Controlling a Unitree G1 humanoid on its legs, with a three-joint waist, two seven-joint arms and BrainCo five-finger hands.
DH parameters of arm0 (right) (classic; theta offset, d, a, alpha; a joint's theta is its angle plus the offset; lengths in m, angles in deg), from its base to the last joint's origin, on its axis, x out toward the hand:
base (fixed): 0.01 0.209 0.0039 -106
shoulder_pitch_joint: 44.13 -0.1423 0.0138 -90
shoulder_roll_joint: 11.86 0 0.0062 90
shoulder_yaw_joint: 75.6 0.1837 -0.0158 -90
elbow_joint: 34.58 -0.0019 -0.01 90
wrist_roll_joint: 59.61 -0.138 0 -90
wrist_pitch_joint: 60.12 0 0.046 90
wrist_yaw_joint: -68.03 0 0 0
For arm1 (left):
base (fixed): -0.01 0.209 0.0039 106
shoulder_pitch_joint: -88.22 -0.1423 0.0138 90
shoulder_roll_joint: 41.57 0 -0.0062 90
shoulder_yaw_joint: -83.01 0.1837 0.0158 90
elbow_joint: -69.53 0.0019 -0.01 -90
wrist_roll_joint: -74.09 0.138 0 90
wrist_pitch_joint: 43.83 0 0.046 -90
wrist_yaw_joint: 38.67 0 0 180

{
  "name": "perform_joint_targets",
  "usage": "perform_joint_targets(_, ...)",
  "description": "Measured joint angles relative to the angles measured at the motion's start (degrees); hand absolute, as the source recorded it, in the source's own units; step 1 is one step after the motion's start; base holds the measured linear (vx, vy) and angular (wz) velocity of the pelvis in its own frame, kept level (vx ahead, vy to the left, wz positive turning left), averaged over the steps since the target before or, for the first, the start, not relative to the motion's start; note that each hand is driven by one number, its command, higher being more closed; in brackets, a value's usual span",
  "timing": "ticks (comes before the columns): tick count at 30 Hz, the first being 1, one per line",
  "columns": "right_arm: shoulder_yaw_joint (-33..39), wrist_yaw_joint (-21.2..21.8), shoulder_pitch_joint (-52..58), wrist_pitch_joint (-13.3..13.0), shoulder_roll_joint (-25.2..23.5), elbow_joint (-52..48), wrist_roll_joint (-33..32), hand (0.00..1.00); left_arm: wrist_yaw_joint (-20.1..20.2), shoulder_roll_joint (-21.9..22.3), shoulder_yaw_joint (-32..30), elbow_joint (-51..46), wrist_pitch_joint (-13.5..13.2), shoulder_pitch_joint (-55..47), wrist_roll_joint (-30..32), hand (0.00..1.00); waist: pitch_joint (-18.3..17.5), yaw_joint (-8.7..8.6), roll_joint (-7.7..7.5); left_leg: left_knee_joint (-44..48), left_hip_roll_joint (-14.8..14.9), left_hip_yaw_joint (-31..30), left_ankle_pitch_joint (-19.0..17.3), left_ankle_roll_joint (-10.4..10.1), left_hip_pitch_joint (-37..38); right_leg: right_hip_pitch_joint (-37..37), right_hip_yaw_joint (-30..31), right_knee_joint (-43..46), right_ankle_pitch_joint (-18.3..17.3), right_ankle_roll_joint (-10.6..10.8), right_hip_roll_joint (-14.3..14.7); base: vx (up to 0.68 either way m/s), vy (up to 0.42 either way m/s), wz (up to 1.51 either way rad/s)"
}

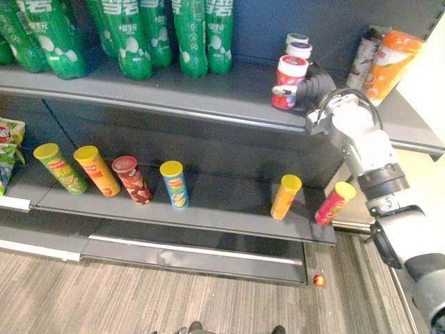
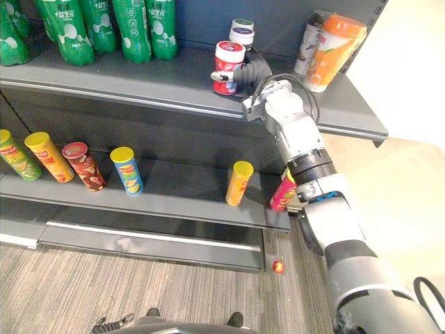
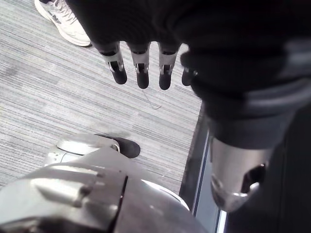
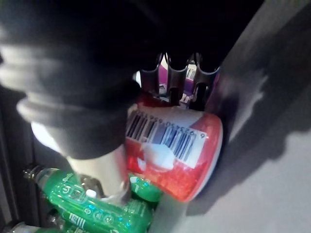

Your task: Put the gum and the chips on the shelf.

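Note:
A red gum jar (image 1: 289, 80) with a white lid stands on the upper shelf (image 1: 208, 97), tilted a little. My right hand (image 1: 314, 87) is shut on it from the right side. In the right wrist view the fingers (image 4: 177, 80) curl over the jar (image 4: 180, 155) and the thumb (image 4: 104, 165) presses its other side. Two more gum jars (image 1: 299, 49) stand just behind. Several chips cans lean on the lower shelf (image 1: 208, 212), among them a yellow one (image 1: 286, 196) and a pink one (image 1: 334, 202). My left hand (image 3: 141, 63) hangs open over the floor.
Green bottles (image 1: 195, 35) line the upper shelf's left and middle. Orange and white cups (image 1: 389, 62) lean at its right end. Snack bags (image 1: 8, 149) sit at the lower shelf's far left. A small red ball (image 1: 319, 280) lies on the floor. A person's shoe (image 3: 63, 22) is nearby.

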Motion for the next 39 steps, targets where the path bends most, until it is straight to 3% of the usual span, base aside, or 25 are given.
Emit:
perform_joint_targets(7, 0.0, 0.96, -0.03, -0.73, 0.62, 0.08, 0.0, 1.0, 0.37, -0.04, 0.04, 0.0, 0.0, 0.04, 0.01, 0.0, 0.31, 0.02, 0.02, -0.08, -0.02, 0.04, 0.03, 0.04, 0.06, -0.01, 0.06, 0.0, -0.03, 0.01, -0.01, 0.0, 0.001, 0.01)
perform_joint_targets(8, 0.0, 0.99, -0.03, -0.86, 0.62, 0.09, 0.0, 0.0, 0.37, -0.04, 0.04, 0.0, 0.0, 0.06, 0.01, 0.0, 0.36, 0.03, 0.02, -0.08, -0.01, 0.04, 0.02, 0.04, 0.06, -0.02, 0.06, 0.0, -0.04, 0.0, -0.01, 0.0, 0.0, 0.0)
perform_joint_targets(23, 0.03, 2.92, -0.03, -2.69, 0.9, -0.32, -0.14, 0.0, 0.39, -0.1, 0.08, 0.0, 0.0, 0.09, 0.0, 0.0, 0.8, -0.05, 0.03, -0.08, 0.02, 1.21, -0.08, 0.15, 0.26, -0.49, 1.24, 0.0, -0.28, -0.01, 0.07, 0.0, 0.0, -0.03)
perform_joint_targets(39, 0.97, 1.79, 1.77, -4.15, 3.33, -5.19, -1.5, 0.0, 0.45, -0.3, 1.08, -0.04, -0.12, 0.11, 0.3, 0.0, 1.79, -0.26, 0.28, -0.13, 0.18, 3.09, -0.22, -0.23, 1.17, -0.92, 3.01, 0.0, -0.08, -0.21, 0.38, 0.01, 0.005, -0.05)
